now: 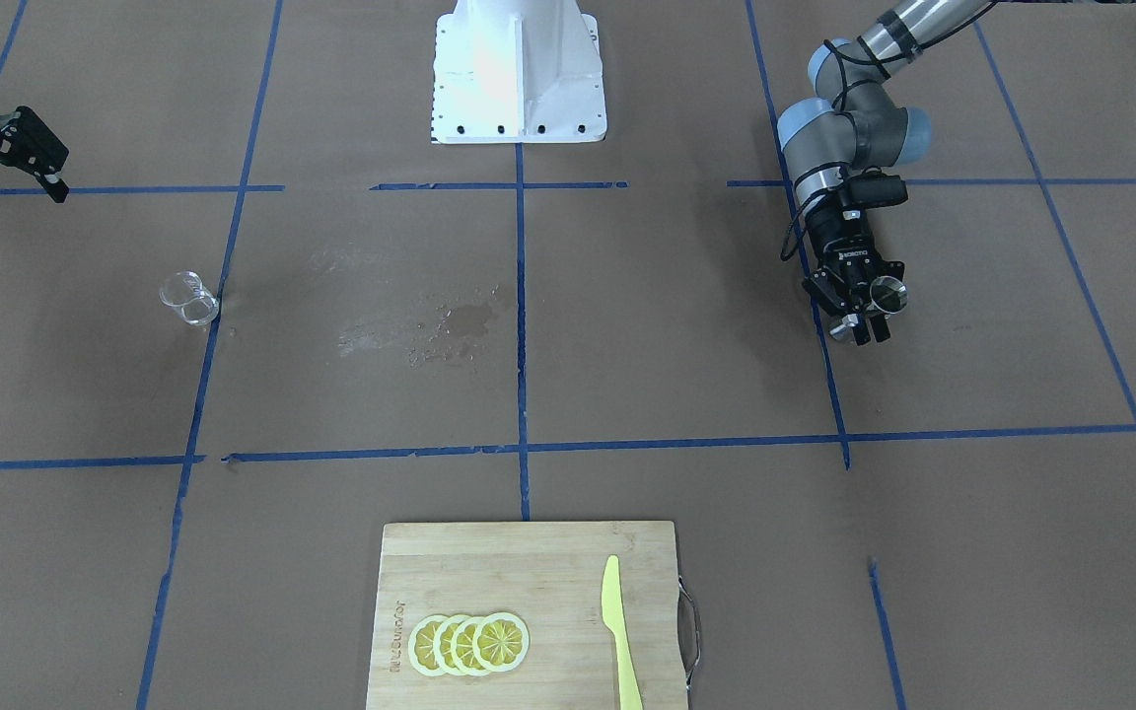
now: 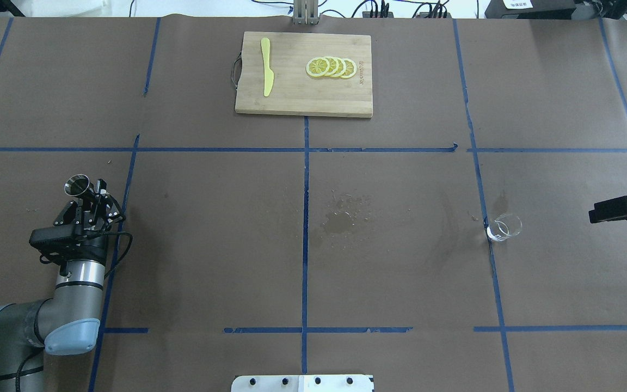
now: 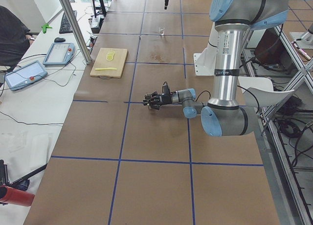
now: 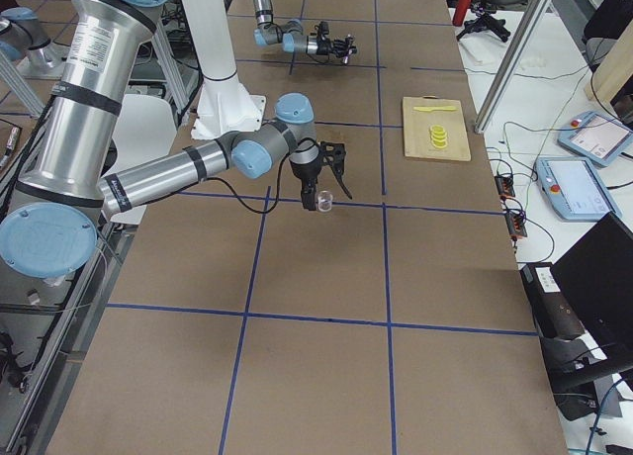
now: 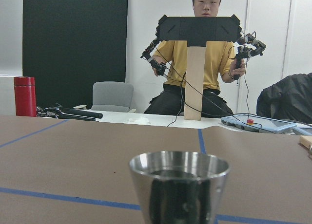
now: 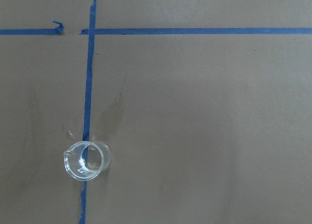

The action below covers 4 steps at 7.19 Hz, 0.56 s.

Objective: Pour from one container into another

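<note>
The small clear glass beaker point(image 1: 191, 299) stands upright on a blue tape line point(image 2: 504, 227), and the right wrist view looks down into its mouth point(image 6: 87, 160). My right gripper point(image 1: 11, 185) hangs open above the table, apart from the beaker and off to its outer side point(image 2: 596, 212). Its fingers do not show in its own wrist view. The silver steel jigger point(image 2: 77, 186) is off the table with my left gripper point(image 2: 86, 191) shut on its waist, far from the beaker point(image 1: 887, 292). The jigger's upper cup fills the lower left wrist view point(image 5: 179, 182).
A wooden cutting board point(image 2: 302, 106) with lemon slices point(image 2: 331, 67) and a yellow knife point(image 2: 266, 73) lies at the table's far edge. A wet stain point(image 2: 340, 218) marks the middle. The white robot base point(image 1: 519, 69) stands at the near edge. A person point(image 5: 204, 58) sits beyond the table.
</note>
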{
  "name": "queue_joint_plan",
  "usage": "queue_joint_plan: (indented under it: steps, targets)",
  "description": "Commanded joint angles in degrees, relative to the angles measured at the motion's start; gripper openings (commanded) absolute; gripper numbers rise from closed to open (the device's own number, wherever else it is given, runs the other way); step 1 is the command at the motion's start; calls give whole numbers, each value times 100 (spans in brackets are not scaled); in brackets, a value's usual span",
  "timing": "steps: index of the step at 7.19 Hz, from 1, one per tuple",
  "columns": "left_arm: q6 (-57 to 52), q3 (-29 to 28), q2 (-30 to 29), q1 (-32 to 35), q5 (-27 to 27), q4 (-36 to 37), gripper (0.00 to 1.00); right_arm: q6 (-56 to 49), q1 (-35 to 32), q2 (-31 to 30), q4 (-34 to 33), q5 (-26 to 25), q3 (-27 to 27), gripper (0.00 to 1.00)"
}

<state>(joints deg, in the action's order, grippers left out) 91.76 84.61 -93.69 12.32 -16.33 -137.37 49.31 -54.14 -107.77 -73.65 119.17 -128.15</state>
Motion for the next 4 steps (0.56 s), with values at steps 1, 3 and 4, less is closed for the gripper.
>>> queue_joint_plan:
  steps: [1, 3, 4]
  targets:
    - [0, 2, 0, -1, 7, 0, 32, 0, 0, 2, 0, 1, 0, 100]
    - [0, 2, 9, 8, 7, 0, 39, 0, -8, 2, 0, 10, -8, 100]
    - [0, 2, 9, 8, 7, 0, 42, -9, 0, 2, 0, 10, -8, 100]
